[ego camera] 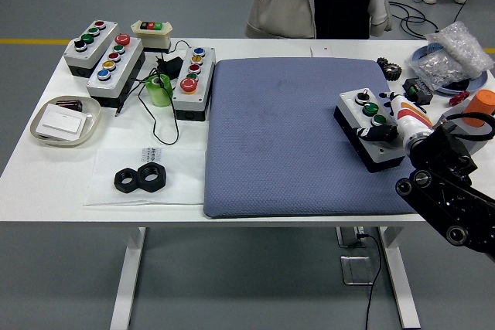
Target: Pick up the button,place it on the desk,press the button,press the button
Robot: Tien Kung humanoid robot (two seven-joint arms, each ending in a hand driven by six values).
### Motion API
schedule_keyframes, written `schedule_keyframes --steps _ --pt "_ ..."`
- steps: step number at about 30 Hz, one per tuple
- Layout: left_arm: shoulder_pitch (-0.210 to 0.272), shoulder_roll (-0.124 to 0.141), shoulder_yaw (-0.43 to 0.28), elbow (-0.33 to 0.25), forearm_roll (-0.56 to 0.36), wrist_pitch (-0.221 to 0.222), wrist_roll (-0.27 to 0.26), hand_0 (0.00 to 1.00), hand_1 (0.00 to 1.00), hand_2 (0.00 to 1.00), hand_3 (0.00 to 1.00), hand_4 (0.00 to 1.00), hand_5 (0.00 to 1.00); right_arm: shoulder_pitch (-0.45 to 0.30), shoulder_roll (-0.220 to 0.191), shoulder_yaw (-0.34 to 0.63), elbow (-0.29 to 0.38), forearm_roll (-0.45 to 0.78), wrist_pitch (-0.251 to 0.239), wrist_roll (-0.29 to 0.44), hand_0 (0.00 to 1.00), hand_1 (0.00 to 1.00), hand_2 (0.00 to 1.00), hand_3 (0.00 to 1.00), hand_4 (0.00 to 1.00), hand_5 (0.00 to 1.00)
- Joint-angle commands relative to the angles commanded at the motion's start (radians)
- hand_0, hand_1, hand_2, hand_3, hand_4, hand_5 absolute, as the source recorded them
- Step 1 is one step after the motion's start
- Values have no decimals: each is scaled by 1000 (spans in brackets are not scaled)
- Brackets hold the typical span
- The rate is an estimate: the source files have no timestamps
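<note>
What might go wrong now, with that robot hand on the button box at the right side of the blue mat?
The button box lies near the blue mat's right edge; a sideways push from the right hand might slide it off the mat. Its buttons sit close together, so the fingers could hit the wrong one. The arm is also close to the orange object and could knock it.

Count of items on the table.
Five button boxes: four far left [95, 42] [116, 66] [151, 31] [193, 78], one right on the single blue mat [294, 141] [369, 127]. Two black hex nuts [142, 178], one green tape roll [159, 90], one tray [66, 121], near left.
</note>
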Motion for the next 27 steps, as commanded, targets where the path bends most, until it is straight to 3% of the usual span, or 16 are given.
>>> schedule_keyframes --steps 3,4,9,10,20,27 --pt "0 1 -1 0 2 0 0 689 665 769 801 731 998 3 -1 -2 -5 -24 11 -9 746 610 661 830 916 205" --pt "0 1 -1 0 3 0 0 690 666 769 800 732 998 3 -1 -3 -5 -29 11 -10 568 492 558 763 903 204" --pt "1 1 -5 0 8 0 2 690 666 769 800 732 998 8 -9 -22 -4 -72 19 -21 568 492 558 763 903 204" --pt "1 1 -6 1 9 0 2 690 666 769 801 729 998 9 -10 -24 -4 -75 21 -21 493 438 525 733 892 205" --pt "0 0 0 1 -2 1 -2 690 666 769 801 728 998 15 -35 -61 22 -95 60 -3 444 393 491 710 883 201" --pt "-4 1 6 1 -12 2 -4 689 665 769 801 728 998 22 -82 -119 86 -39 89 92 441 377 475 692 866 187"
